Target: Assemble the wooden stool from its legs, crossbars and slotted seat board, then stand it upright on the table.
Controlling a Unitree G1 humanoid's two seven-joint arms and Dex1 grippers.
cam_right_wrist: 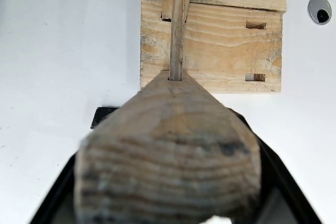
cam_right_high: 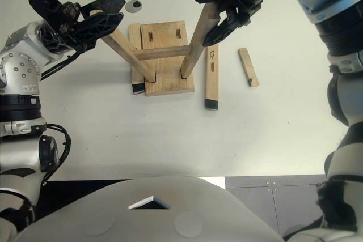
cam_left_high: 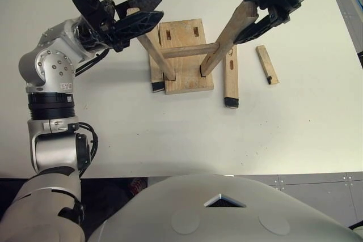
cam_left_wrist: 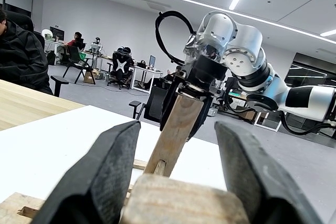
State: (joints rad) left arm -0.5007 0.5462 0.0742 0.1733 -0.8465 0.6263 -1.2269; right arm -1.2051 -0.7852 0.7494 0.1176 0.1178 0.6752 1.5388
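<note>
Seat board [cam_left_high: 187, 80]: lying flat on the table [cam_left_high: 283, 128], at 5 o'clock from my left gripper [cam_left_high: 154, 7] and 7 o'clock from my right gripper [cam_left_high: 248, 20]. Left gripper: I am holding it spread open, straddling the left leg [cam_left_high: 154, 52] top. Right gripper: clamping the right leg [cam_left_high: 227, 38] top. Both legs are standing tilted in the board's slots, with a crossbar [cam_left_high: 187, 51] joining them.

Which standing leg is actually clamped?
The right leg, shut in the right gripper. The left leg only stands between the left gripper's open fingers.
</note>
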